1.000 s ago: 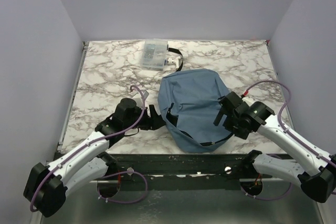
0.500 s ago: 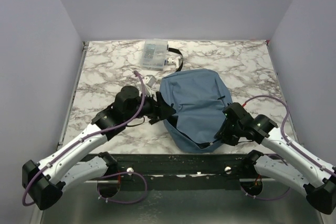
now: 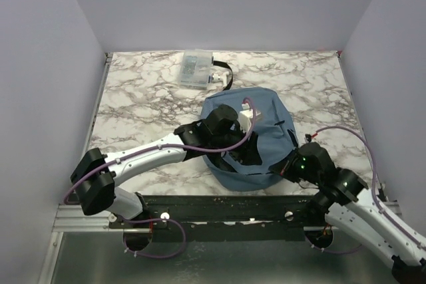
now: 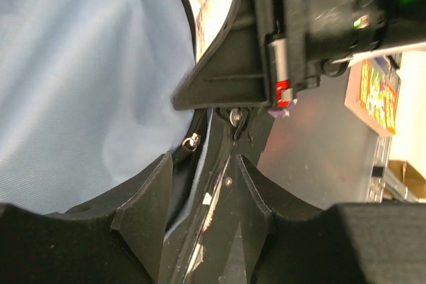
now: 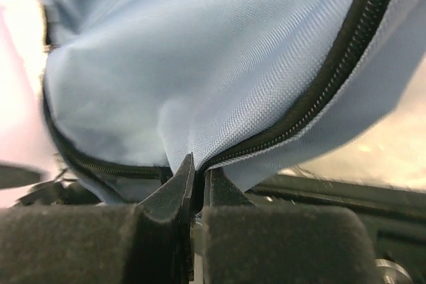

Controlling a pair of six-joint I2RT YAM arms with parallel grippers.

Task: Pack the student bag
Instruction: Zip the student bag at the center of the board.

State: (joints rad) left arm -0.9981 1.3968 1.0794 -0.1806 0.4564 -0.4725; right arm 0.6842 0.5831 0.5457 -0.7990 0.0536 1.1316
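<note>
Where the marble-patterned table (image 3: 133,98) ends at 6 o'clock, the right gripper (image 5: 198,171) sits nearest. Its jaws are pressed together on a thin fold of the soft dusty-blue fabric student bag (image 3: 263,108), hard beside the black zip (image 5: 333,64). The pinch is at the bag's 5 o'clock rim.

Just beyond, the left gripper (image 4: 204,161) reaches across the bag, fingers apart, with the zip edge between them and nothing clamped.

The bag lies centre-right on the table, its near rim close to the edge.

Likely risks:
- The thin pinch slips if the left arm tugs the rim against it.
- Both wrists crowd one spot, so a small move could knock them together.
- A pull toward 6 o'clock could drag the bag off the table.

Far back at 12 o'clock, a small clear plastic box (image 3: 195,69) sits well apart, not in the bag.
</note>
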